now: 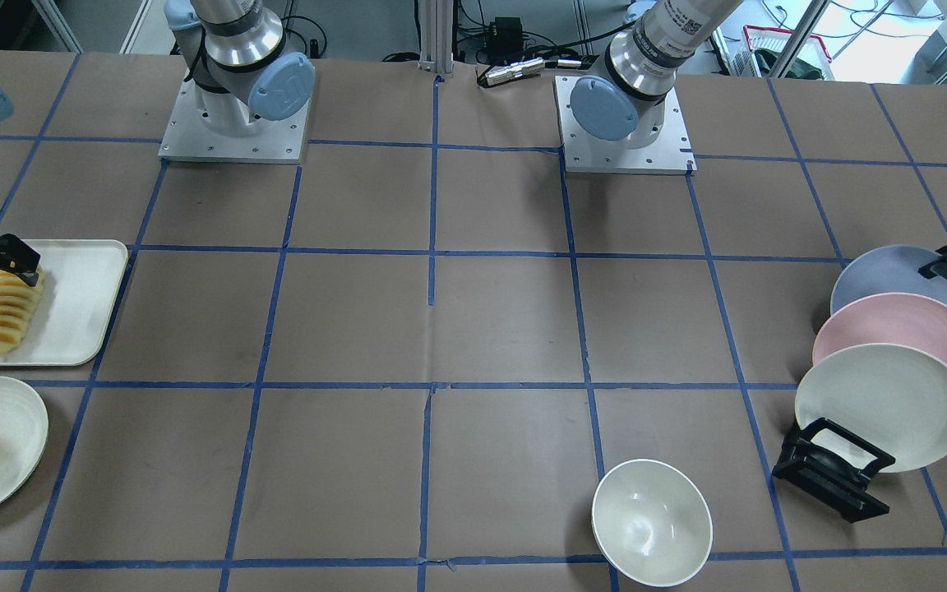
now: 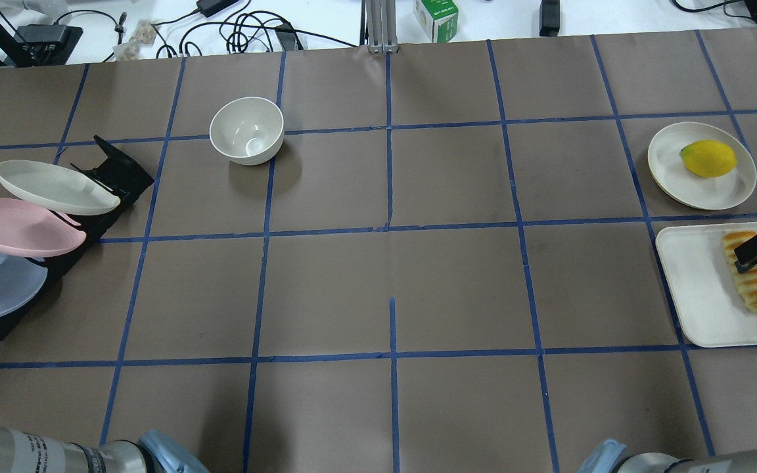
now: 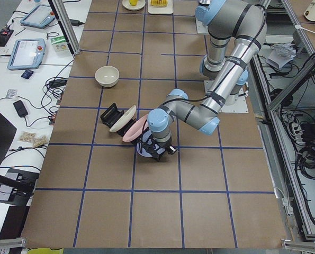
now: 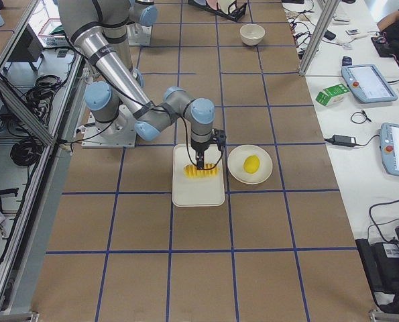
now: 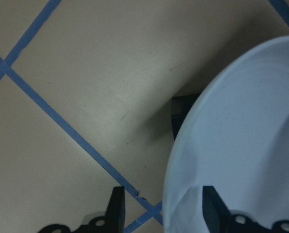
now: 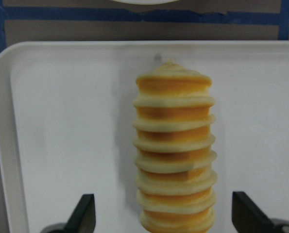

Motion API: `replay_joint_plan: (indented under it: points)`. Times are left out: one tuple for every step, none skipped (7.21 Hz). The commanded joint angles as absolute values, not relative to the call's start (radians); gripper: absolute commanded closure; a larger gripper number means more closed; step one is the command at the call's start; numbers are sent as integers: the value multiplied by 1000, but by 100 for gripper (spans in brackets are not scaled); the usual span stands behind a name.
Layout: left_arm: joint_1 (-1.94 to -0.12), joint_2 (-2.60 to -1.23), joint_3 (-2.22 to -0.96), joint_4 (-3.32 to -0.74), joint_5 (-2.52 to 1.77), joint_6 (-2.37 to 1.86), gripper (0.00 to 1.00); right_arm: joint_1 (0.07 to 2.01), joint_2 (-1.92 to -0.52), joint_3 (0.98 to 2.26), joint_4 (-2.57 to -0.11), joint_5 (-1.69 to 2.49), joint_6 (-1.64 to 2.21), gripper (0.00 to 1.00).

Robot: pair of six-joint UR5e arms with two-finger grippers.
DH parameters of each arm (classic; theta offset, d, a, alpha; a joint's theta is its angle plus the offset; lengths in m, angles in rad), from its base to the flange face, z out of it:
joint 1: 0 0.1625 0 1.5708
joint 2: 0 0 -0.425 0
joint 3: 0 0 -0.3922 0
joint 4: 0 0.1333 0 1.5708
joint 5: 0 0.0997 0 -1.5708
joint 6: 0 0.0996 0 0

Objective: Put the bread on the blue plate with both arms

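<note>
Lying on white tray (image 6: 61, 121), bread (image 6: 176, 155), ridged pale-yellow slices, orange tops

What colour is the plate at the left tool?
Pale blue-lavender; the plate shows best in the left wrist view.

Light: bright, even, from overhead.
Shadows: soft, short; darkest beside the bowl (image 2: 247, 130).
Glare: faint sheen inside bowl.
Focus: wrist views soft; blue plate (image 5: 241, 145) rim blurred.
</note>
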State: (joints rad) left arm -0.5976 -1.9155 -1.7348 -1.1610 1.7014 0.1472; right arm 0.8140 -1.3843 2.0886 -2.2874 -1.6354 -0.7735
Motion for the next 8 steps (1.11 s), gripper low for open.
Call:
replay_joint_plan:
  points:
    - [-601, -1916, -1727, -1160, 1697, 149, 100, 805, -1332, 2088, -2325, -1635, -782, 0]
    - [-604, -1908, -1723, -1160, 1700, 149, 100, 805, -1309, 2089, -2356, -1635, -784, 0]
    - [-610, -1889, -1720, -1161, 1700, 150, 100, 805, -1296, 2089, -2373, -1646, -784, 0]
    - [-615, -1879, -1707, -1178, 1701, 150, 100, 805, -1290, 2089, -2373, -1679, -787, 0]
    - [-620, -1872, -1700, -1184, 1701, 150, 100, 805, -1287, 2091, -2372, -1680, -787, 0]
    - [-621, -1859, -1695, -1190, 1701, 152, 100, 805, -1287, 2089, -2370, -1675, -782, 0]
    - [-621, -1850, -1683, -1209, 1701, 152, 100, 805, -1287, 2091, -2370, -1668, -781, 30]
    - [-623, -1829, -1665, -1266, 1701, 152, 100, 805, -1289, 2091, -2368, -1669, -778, 66]
